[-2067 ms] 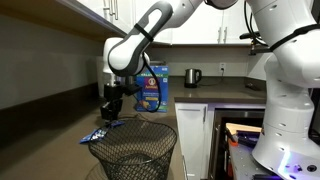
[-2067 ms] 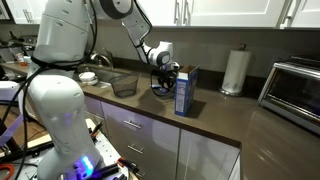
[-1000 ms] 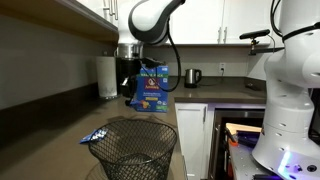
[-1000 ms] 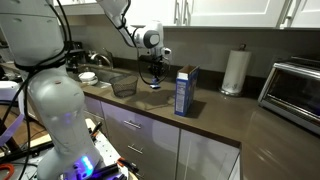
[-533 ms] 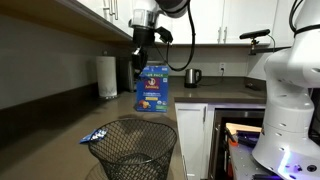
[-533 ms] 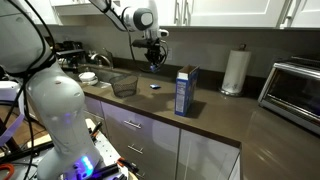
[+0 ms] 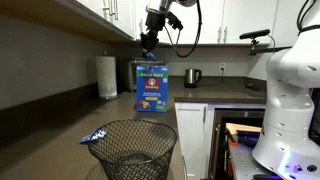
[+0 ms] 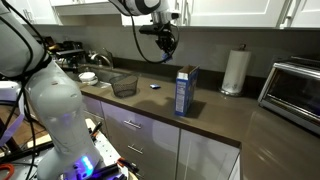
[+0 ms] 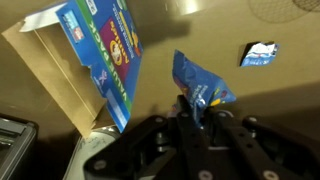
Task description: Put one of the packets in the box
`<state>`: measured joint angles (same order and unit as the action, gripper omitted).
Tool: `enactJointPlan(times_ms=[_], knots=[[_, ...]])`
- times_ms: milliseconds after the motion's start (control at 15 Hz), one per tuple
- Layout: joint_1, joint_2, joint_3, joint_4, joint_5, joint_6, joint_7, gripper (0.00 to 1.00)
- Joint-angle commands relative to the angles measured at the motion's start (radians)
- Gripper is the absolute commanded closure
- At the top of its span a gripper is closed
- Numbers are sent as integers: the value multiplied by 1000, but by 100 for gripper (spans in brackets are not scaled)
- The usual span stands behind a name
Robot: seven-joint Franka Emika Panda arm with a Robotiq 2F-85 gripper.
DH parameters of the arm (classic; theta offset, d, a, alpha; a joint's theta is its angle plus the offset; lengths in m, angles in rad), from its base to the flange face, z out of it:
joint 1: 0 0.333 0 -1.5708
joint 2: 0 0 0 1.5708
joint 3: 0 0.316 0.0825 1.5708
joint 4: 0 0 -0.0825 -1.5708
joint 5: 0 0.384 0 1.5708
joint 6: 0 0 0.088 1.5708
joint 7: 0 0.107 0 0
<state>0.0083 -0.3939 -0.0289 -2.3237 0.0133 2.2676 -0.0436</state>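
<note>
I have one blue packet (image 9: 196,82) pinched between my fingertips. My hand (image 9: 200,116) is closed on its upper edge, and the packet sticks out crumpled from the grip. It hangs high in the air, well clear of the worktop (image 8: 262,126). In the wrist view it is over bare surface just beside the macaroni box (image 9: 92,58), not over the opening.

The box stands upright near the front edge of the worktop in both exterior views (image 7: 152,88) (image 8: 186,90). Its top flaps are folded open, and all I can see inside is plain brown cardboard wall. I cannot tell what lies deeper down.

The second packet (image 8: 155,86) lies flat on the worktop, near the black wire mesh basket (image 8: 123,85) and apart from the box. In the wrist view it is off to the far side (image 9: 260,53). I cannot make out anything inside the basket.

There is open worktop between the basket and the box, with only the flat packet on it. Past the box a paper towel roll (image 8: 236,72) stands by the back edge, and a toaster oven (image 8: 292,90) sits towards the far end. Wall cabinets are close above my hand (image 8: 167,42).
</note>
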Motion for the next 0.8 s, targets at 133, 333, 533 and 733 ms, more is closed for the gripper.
enactJointPlan(times_ms=[133,333,533,733], knots=[[-59,-1,0,34,-22,1,93,90],[-92,9,9,43,-56,12,162,90],[-117,21,17,46,-95,21,233,90],[-137,42,16,52,-124,26,281,89]])
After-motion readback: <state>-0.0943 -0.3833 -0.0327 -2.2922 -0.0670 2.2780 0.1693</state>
